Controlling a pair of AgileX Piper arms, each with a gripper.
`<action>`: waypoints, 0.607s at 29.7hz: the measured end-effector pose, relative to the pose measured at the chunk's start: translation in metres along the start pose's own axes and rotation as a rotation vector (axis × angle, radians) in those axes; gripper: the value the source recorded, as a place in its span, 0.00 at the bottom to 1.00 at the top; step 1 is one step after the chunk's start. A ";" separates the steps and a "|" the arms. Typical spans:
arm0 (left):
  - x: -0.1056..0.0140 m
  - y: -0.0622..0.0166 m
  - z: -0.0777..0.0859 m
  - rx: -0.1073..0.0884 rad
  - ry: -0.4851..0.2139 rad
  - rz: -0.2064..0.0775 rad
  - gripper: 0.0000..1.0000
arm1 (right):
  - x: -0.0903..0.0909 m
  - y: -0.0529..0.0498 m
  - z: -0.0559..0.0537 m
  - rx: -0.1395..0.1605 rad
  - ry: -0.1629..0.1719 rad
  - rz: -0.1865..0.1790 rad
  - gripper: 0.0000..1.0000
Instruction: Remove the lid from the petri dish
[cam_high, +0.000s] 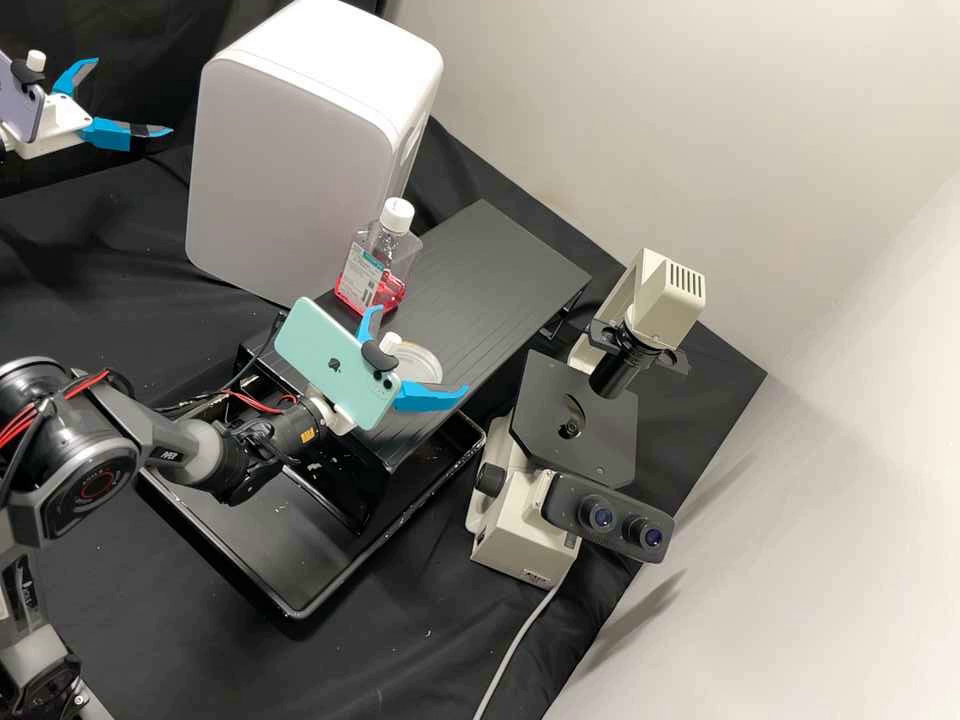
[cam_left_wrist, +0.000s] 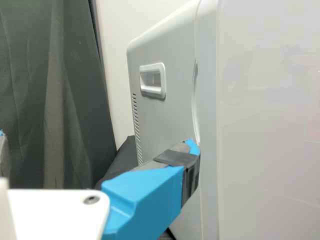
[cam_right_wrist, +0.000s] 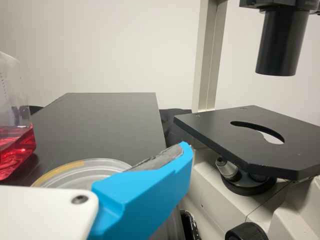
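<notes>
High view | petri dish (cam_high: 416, 366) half hidden behind right end effector (cam_high: 421, 352)

The right arm (cam_high: 190, 450) runs low and roughly level, with red and black cables at the wrist joint. The right gripper (cam_high: 422, 350) at its end has its blue fingers (cam_high: 430, 397) spread wide apart, one raised above the other, dark pads on the inner faces. The left gripper (cam_high: 132, 96) is well apart, far behind the right one, held higher, and its fingers are likewise splayed.
</notes>
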 end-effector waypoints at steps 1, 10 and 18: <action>0.000 0.0000 0.000 0.000 0.000 0.000 1.00 | 0.000 0.000 0.000 0.000 0.000 0.000 1.00; 0.000 0.0000 0.000 0.000 0.000 0.000 1.00 | 0.000 0.000 0.000 0.000 0.000 0.000 1.00; 0.000 -0.0007 0.004 -0.030 -0.021 -0.005 1.00 | 0.000 0.000 0.000 0.000 0.000 0.000 1.00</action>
